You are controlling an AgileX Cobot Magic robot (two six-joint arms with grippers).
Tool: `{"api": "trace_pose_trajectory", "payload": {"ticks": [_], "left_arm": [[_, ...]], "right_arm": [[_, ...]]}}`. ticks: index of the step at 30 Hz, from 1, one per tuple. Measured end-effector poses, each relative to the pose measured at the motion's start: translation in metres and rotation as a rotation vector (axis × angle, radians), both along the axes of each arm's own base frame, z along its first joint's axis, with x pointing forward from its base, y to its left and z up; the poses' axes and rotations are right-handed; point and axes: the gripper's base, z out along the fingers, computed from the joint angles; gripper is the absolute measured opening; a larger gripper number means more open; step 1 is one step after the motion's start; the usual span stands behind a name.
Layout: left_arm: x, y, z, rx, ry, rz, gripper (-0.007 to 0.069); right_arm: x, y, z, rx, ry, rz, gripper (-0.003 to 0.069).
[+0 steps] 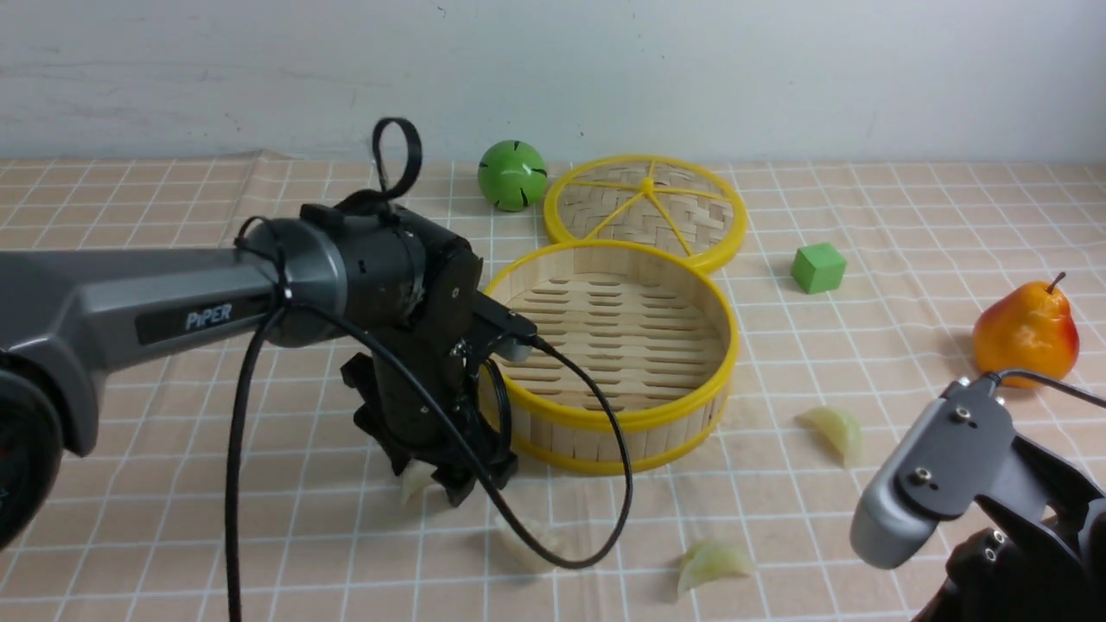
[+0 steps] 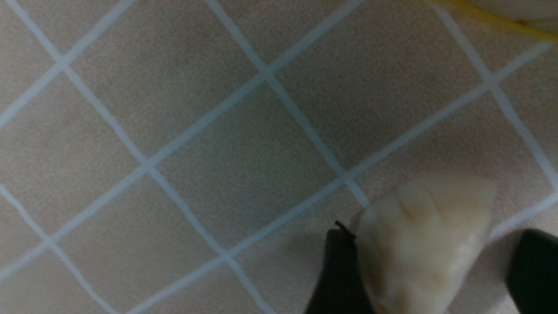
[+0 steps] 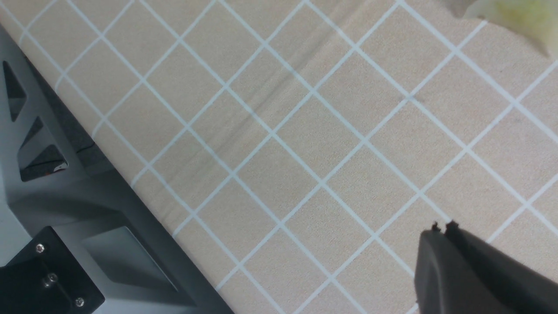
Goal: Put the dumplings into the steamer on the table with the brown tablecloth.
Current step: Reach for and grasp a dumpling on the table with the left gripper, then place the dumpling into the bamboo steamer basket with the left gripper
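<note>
Plainly outside the bare-floored steamer (image 1: pixel 674 432), on the brown tablecloth (image 1: pixel 130 561): four dumplings (image 1: pixel 713 561), one white dumpling (image 2: pixel 418 248) loose between the wide-parted jaws of the left gripper (image 2: pixel 436 270); right gripper (image 3: pixel 442 229) closed tight, gripping nothing.

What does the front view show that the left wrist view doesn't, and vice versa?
Front only: the whole steamer with nothing visible inside, its lid, a green ball, a green cube, a pear, two greenish dumplings and a second white dumpling. Left wrist only: pleats of the white dumpling lying between the fingers of the open left gripper. Both: that dumpling, the checked tablecloth, a bit of the steamer's yellow rim.
</note>
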Motion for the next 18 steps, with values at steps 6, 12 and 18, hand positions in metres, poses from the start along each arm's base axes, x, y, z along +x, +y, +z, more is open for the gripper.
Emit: {"api": "trace_pose_trajectory", "payload": {"ticks": [6,12,18], "left_arm": [[0.003,0.002,0.003,0.046,-0.019,0.076,0.0238],[0.008,-0.001,0.044,0.019,-0.046,0.119,0.0247],[0.006,-0.047,0.127,-0.161,-0.230,0.054,0.0247]], "right_arm": [[0.000,0.000,0.000,0.000,-0.001,0.000,0.0002],[0.000,0.000,0.000,0.002,-0.003,-0.002,0.0006],[-0.002,0.002,0.002,0.035,0.023,-0.010,0.0011]]}}
